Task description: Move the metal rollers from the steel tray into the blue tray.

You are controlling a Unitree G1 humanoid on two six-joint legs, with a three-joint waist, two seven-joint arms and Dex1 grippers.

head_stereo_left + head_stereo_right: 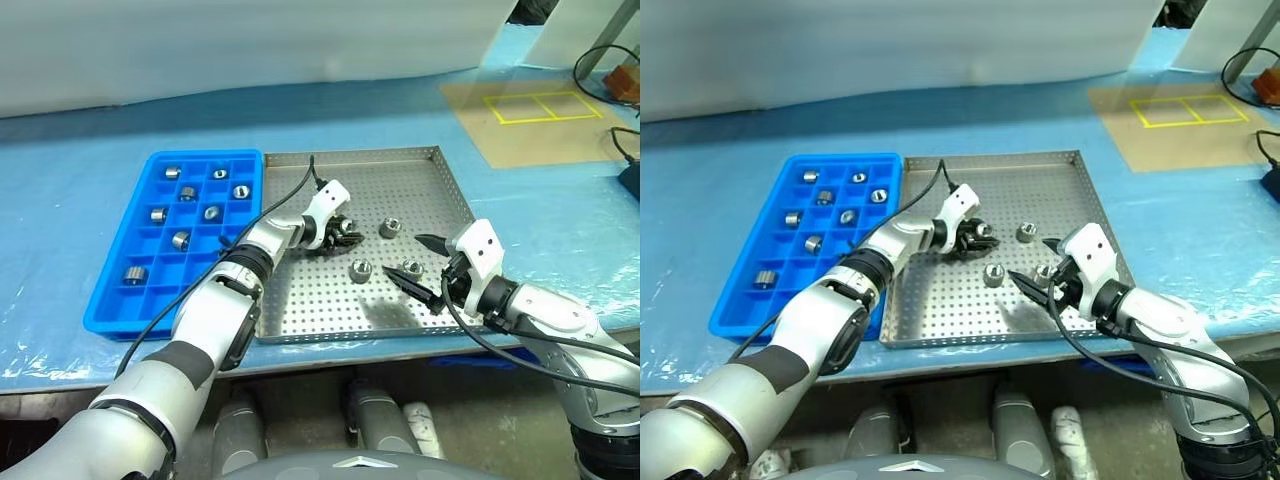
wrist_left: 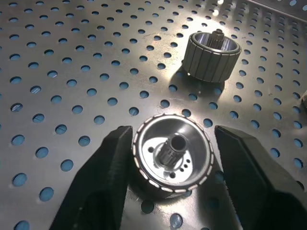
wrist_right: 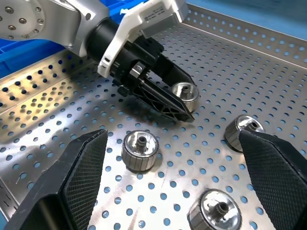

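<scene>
Four rollers left in the steel tray

One roller (image 2: pixel 172 160) sits between the left gripper (image 1: pixel 343 236) fingers, near the steel tray (image 1: pixel 420 170) centre. Confirm a firm grip, then lift straight up toward the blue tray (image 1: pixel 110 290). Right gripper (image 1: pixel 412 263) fingers gape wide, empty.

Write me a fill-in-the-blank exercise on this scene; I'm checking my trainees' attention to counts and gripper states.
The bright blue plastic compartment tray holds ___ shiny metal rollers. The square perforated steel tray holds ___ rollers, one between the fingers of the left gripper. The jaws of the right gripper stand ___.
Missing: eight, four, open.
</scene>
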